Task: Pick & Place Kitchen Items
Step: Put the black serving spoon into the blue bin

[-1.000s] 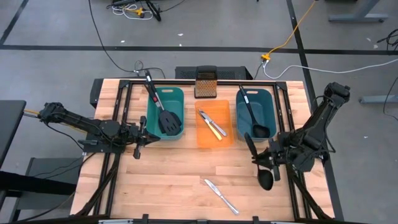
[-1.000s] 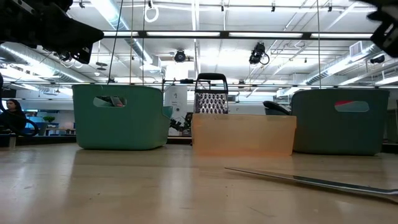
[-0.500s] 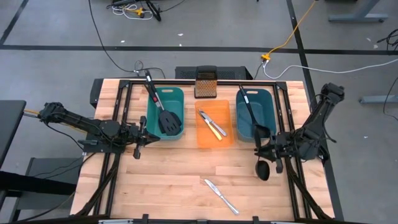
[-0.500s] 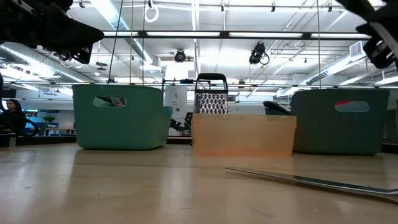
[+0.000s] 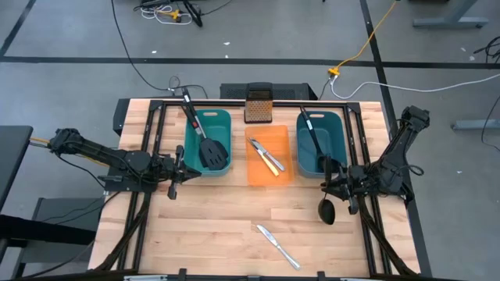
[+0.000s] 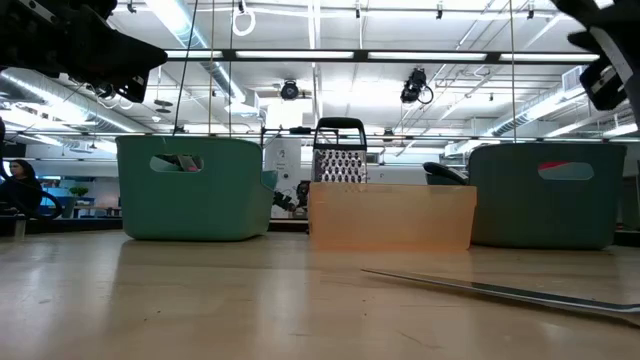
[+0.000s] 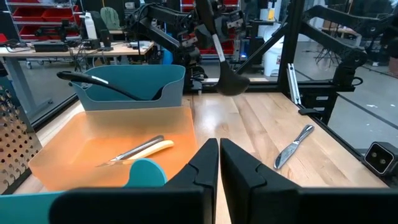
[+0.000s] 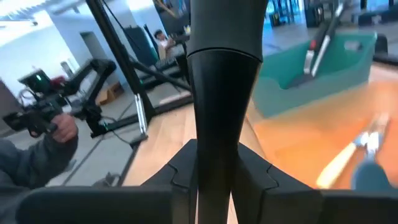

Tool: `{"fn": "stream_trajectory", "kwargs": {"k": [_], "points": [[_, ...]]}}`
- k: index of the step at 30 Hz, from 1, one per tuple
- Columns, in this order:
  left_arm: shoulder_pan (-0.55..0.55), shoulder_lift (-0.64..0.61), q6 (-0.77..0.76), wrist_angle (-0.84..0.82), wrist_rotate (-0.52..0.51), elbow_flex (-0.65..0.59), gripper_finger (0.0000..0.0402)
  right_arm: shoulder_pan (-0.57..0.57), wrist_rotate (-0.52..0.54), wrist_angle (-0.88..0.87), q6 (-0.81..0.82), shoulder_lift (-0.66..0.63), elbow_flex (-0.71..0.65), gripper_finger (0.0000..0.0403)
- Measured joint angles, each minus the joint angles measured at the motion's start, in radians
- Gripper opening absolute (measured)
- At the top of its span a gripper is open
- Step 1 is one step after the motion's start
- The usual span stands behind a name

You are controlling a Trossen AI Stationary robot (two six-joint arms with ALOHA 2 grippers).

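My right gripper [image 5: 337, 190] is shut on a black ladle [image 5: 326, 211] above the table's right part, just near of the right teal bin [image 5: 337, 125]; the left wrist view shows the ladle [image 7: 229, 82] clear of the wood. That bin holds another black ladle [image 5: 315, 144]. Two black spatulas [image 5: 211, 150] lie in the left teal bin [image 5: 191, 129]. Knives [image 5: 266, 156], one yellow-handled, lie in the orange bin [image 5: 254, 173]. One silver knife [image 5: 278, 246] lies flat on the table near the front. My left gripper [image 5: 178, 170] is shut and holds nothing, left of the left bin. My right gripper pinches the ladle's black handle [image 8: 217, 146] between its two fingers [image 8: 185, 169]. The fingers come level from the table's right side and lie across the handle. The ladle hangs steeply with its bowl [image 7: 231, 85] down, lifted clear of the table.
An upright metal grater [image 5: 257, 105] stands at the far edge behind the orange bin. Black frame rails [image 5: 148, 156] run along both table sides. Bare wood lies in front of the bins around the lone knife. A person's sleeve and hand [image 8: 37, 146] show beyond the table.
My right gripper has drawn toward the table's far edge while rolling its wrist. The ladle has swung with it from lying slanted to hanging steeply, its bowl now closer to the right teal bin. The grip stays shut.
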Motion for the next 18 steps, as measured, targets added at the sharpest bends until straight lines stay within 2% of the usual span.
{"fn": "stream_trajectory", "kwargs": {"k": [4,7,15,18], "points": [[0.000,0.000,0.000,0.000,-0.007,0.000,0.0020,-0.044,-0.025,0.162,-0.137,0.038,0.004,0.0067],[0.000,0.000,0.000,0.000,-0.008,0.000,0.0020,-0.087,-0.071,0.211,-0.192,0.085,0.040,0.0067],[0.000,0.000,-0.004,0.000,-0.008,0.000,0.0020,-0.214,-0.142,0.196,-0.317,0.236,0.255,0.0067],[0.000,0.000,-0.008,0.000,-0.008,0.000,0.0020,-0.256,-0.114,0.066,-0.348,0.255,0.377,0.0067]]}}
